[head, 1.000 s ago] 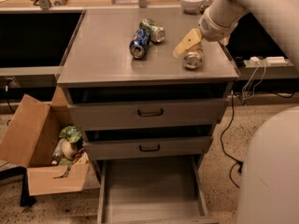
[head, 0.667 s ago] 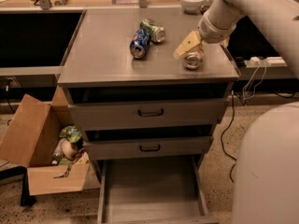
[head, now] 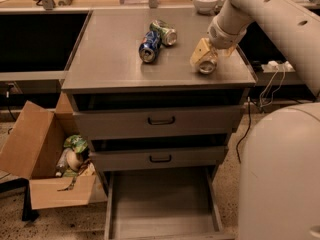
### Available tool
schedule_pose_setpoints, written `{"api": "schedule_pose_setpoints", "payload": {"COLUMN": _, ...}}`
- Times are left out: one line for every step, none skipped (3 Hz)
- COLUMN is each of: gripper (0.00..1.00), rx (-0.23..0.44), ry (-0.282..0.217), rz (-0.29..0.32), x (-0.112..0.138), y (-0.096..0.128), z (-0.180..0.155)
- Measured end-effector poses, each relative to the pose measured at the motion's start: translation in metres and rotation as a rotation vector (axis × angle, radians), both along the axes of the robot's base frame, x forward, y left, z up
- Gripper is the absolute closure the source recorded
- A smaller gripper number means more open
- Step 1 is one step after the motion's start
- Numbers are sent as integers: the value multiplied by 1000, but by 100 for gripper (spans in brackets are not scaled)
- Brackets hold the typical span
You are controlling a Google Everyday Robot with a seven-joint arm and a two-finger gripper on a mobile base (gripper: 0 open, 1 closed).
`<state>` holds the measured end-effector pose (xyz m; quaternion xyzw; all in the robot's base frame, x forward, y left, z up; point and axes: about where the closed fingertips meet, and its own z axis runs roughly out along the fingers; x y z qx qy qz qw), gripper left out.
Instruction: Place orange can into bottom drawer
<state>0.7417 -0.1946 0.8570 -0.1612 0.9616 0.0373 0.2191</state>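
The orange can (head: 207, 65) lies on its side near the right edge of the cabinet top, its silver end facing me. My gripper (head: 204, 57) is down over the can, with its pale beige part against the can's left side. The can rests on the top surface. The bottom drawer (head: 162, 204) is pulled open at the foot of the cabinet, and its plain grey floor is bare.
A blue can (head: 149, 47) and a green can (head: 164, 32) lie together mid-top. A white bowl (head: 205, 2) stands at the back. The two upper drawers (head: 160, 120) are closed. An open cardboard box (head: 47, 159) with rubbish sits on the floor at the left. My white body (head: 280, 179) fills the lower right.
The gripper has moved down a little at the orange can and begun to close. The can has not moved off the top. My body takes up slightly more of the lower right.
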Motion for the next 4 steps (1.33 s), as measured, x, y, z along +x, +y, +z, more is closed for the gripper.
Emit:
{"api": "schedule_pose_setpoints", "payload": {"gripper": 57, "rx": 4, "ry": 8, "rz": 25, "x": 3, "y": 8, "z": -2}}
{"api": "schedule_pose_setpoints", "payload": {"gripper": 80, "rx": 12, "ry": 8, "rz": 43, "x": 4, "y": 13, "z": -3}}
{"api": "schedule_pose_setpoints", "payload": {"gripper": 100, "rx": 25, "ry": -60, "rz": 99, "x": -7, "y": 13, "z": 13}}
{"api": "schedule_pose_setpoints", "payload": {"gripper": 100, "rx": 59, "ry": -168, "rz": 219, "x": -33, "y": 17, "z": 37}}
